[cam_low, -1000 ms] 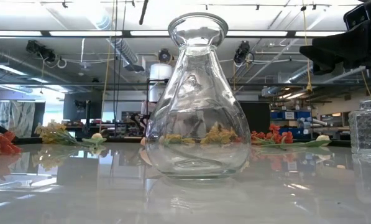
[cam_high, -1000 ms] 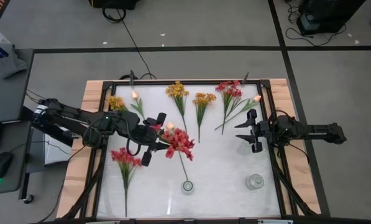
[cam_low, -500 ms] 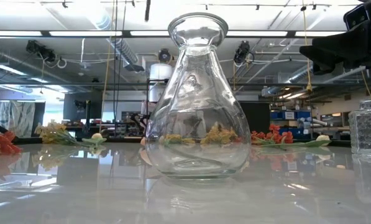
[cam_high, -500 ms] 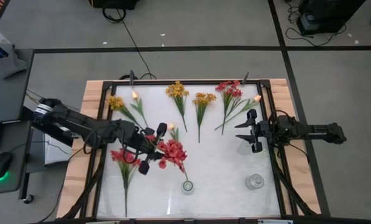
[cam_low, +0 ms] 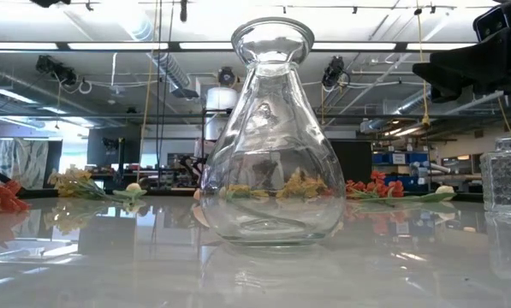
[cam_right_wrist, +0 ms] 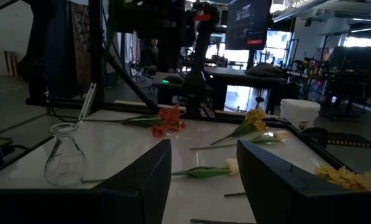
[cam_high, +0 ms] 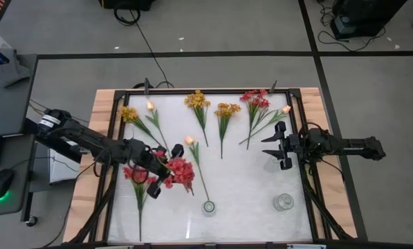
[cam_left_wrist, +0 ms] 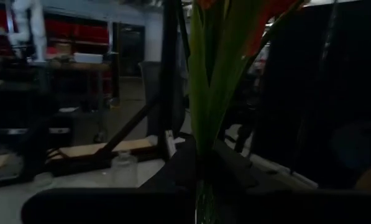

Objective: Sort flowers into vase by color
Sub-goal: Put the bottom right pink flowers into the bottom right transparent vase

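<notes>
The left gripper (cam_high: pixel 159 176) hangs over the near-left part of the counter (cam_high: pixel 248 187), its jaws closed on the green stem of a red-pink flower cluster (cam_high: pixel 180 173), whose blooms hang beside the flask-shaped glass vase (cam_high: pixel 209 207); in the left wrist view the stem (cam_left_wrist: pixel 205 93) rises straight up from between the jaws; another red-pink cluster (cam_high: pixel 138 174) lies flat just left of the held one; a peach bud stem (cam_high: pixel 190 142) lies near the middle; yellow-orange clusters (cam_high: pixel 198 101) and a further red cluster (cam_high: pixel 256 99) lie along the far edge; the right gripper (cam_high: pixel 275 144) waits at the right side with jaws open and empty; a square glass vase (cam_high: pixel 283 202) stands near the right front corner.
</notes>
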